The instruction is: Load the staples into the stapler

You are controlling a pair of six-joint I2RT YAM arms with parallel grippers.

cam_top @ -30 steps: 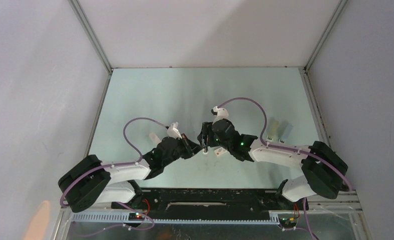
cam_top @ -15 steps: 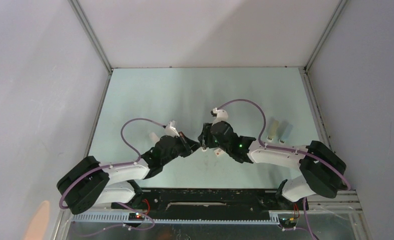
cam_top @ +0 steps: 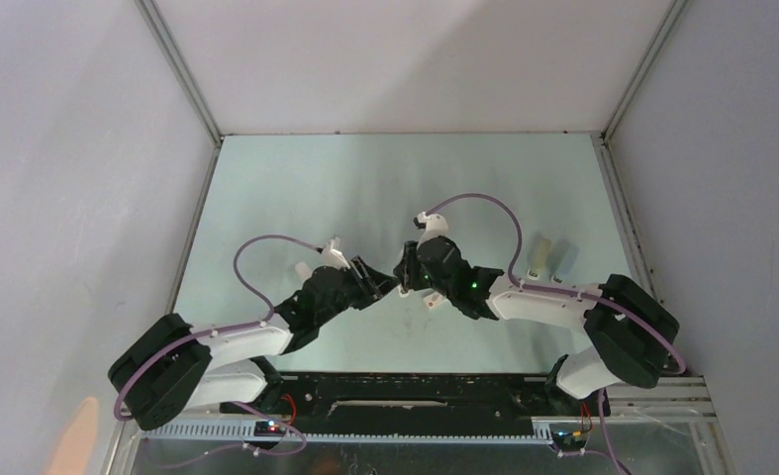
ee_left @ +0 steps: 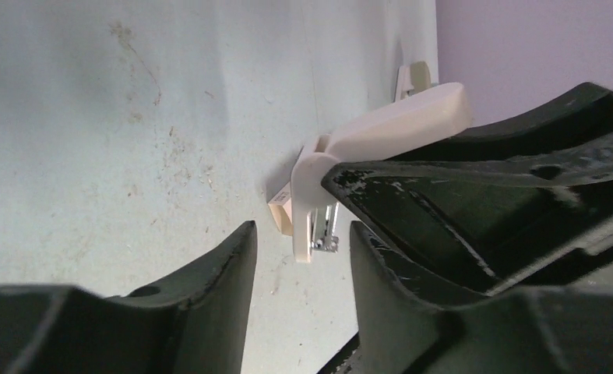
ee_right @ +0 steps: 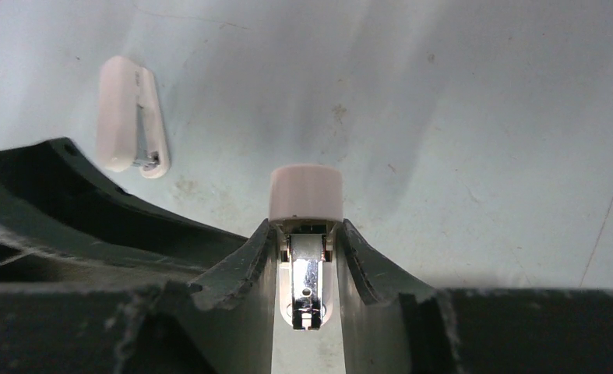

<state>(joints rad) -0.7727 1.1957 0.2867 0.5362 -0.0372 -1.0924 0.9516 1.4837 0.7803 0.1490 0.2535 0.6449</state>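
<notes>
My right gripper (ee_right: 306, 227) is shut on a pale stapler (ee_right: 306, 195), its fingers pressed against both sides. The chrome magazine (ee_right: 307, 284) shows between them. In the left wrist view the stapler (ee_left: 309, 204) hangs above the table with its lid (ee_left: 400, 125) swung up and metal (ee_left: 326, 232) showing at its end. My left gripper (ee_left: 299, 234) is open just in front of that end, holding nothing. The small white staples box (ee_left: 281, 207) lies on the table behind the stapler. In the top view the box (cam_top: 431, 300) is beside my right gripper (cam_top: 405, 277), which faces the left gripper (cam_top: 377, 280).
A second pale stapler (ee_right: 129, 125) lies flat on the table; in the top view this stapler (cam_top: 304, 269) is just beyond the left arm. A beige block (cam_top: 538, 255) and a pale blue-grey block (cam_top: 566, 257) stand at the right. Grey walls enclose the table.
My left gripper has opened and drawn back a little from the stapler's end. The right gripper's fingers have closed in on the stapler's sides.
</notes>
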